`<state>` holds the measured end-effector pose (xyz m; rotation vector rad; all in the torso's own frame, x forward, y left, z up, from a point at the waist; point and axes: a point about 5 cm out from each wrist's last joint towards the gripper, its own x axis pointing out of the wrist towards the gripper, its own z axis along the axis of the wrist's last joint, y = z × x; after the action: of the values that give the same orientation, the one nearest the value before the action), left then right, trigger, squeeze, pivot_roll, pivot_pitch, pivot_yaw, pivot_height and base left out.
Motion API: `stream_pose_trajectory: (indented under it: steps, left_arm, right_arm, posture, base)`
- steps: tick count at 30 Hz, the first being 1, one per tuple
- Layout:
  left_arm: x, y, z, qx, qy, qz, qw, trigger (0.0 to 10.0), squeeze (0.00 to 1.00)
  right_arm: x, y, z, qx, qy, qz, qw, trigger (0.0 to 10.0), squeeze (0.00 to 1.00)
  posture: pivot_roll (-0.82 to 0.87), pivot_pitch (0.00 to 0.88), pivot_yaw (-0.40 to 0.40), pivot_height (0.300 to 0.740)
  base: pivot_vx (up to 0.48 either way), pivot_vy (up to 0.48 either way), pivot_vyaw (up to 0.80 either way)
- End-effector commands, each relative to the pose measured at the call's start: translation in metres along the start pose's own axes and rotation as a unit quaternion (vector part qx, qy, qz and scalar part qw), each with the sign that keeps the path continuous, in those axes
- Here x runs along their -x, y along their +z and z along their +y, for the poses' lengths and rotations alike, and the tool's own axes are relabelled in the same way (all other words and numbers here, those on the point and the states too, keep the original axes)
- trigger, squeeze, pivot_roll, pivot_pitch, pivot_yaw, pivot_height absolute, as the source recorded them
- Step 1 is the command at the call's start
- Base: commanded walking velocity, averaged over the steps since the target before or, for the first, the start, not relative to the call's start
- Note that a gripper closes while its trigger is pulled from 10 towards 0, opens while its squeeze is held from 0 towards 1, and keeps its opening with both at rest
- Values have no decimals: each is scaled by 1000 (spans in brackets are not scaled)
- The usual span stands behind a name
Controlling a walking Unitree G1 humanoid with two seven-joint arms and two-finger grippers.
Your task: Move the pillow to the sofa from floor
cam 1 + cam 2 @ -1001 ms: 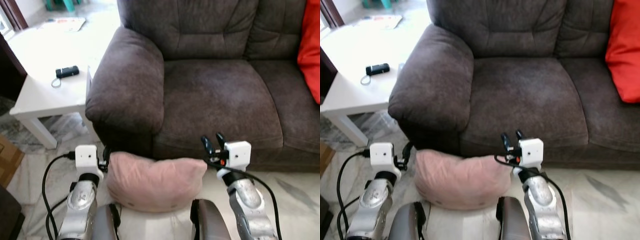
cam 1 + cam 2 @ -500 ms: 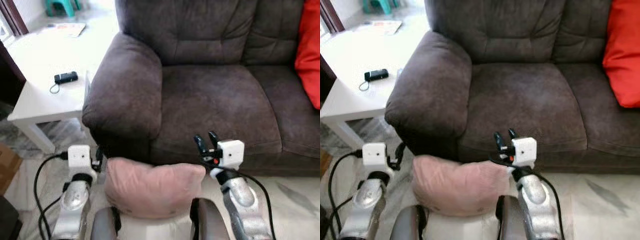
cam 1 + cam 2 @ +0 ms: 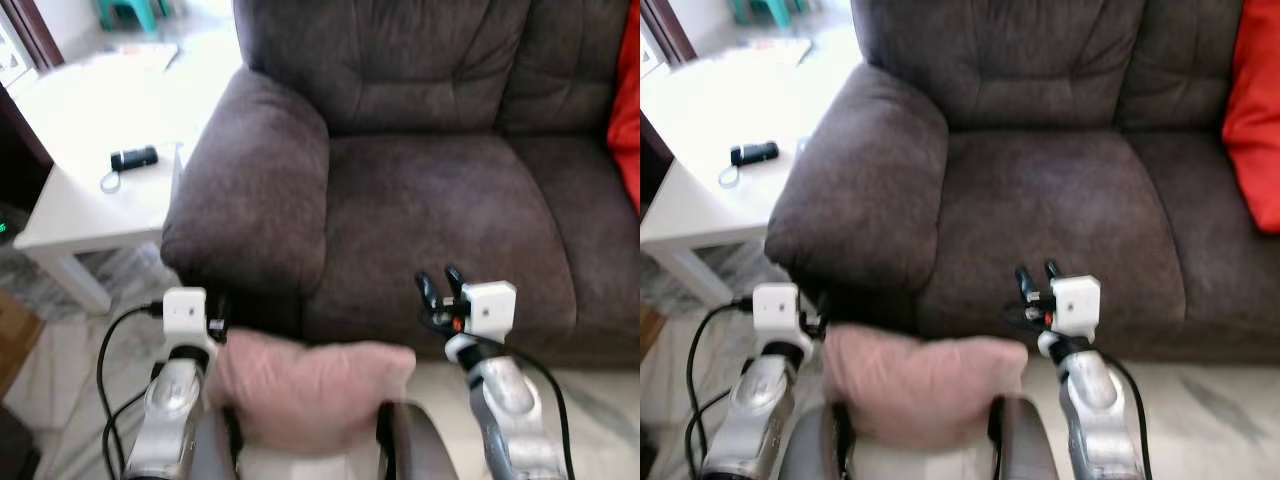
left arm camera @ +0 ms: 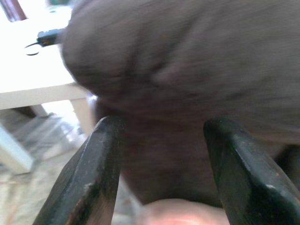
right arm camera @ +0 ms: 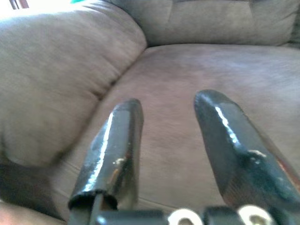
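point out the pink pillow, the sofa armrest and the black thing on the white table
pink pillow [image 3: 310, 385], left eye view, middle of its top face
sofa armrest [image 3: 250, 190], left eye view, padded top
black thing [image 3: 134, 158], left eye view, middle of its body, on the white table [image 3: 70, 205]

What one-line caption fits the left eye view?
Soft pink pillow between the left arm and right arm, before the dark brown fabric sofa.

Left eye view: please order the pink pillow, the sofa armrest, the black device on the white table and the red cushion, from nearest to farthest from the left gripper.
From the left gripper:
1. Pink pillow, right beside it, between the arms.
2. Sofa armrest, just above it.
3. Black device, on the white table to the left.
4. Red cushion, at the far right edge.
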<state>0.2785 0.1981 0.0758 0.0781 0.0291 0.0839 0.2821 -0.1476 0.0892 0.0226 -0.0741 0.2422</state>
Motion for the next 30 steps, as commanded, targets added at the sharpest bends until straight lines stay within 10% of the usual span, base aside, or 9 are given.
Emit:
stream_pose_trajectory:
  steps: [1,12,22,23,24,30]
  left_arm:
    - [-1,1,-7,5,-10,-1,1000,10000,0]
    - [9,-14,-6,-12,-43,27,999,10000,0]
    - [21,-56,6,41,3,162,986,10000,0]
    - [20,-60,8,51,10,178,983,10000,43]
    - [19,-65,11,60,22,193,979,10000,1000]
    - [12,-69,12,80,22,213,973,10000,1000]
  right_arm:
    - [3,0,-10,10,-12,4,1000,10000,0]
    - [4,0,-10,10,-12,5,1000,10000,0]
    - [3,0,-10,11,-9,7,1000,10000,0]
    - [3,0,-10,11,-9,6,1000,10000,0]
    - [3,0,-10,12,-7,6,1000,10000,0]
    - [3,1,-11,13,-6,5,1000,10000,0]
  posture:
    - [-43,106,3,498]
    - [-45,109,4,498]
    - [-44,112,0,498]
    - [-47,113,1,498]
    - [-49,110,0,498]
    - [-58,113,-1,498]
  base:
    - [277,0,0]
    - [152,0,0]
    - [0,0,0]
    - [0,0,0]
    - [0,0,0]
    - [0,0,0]
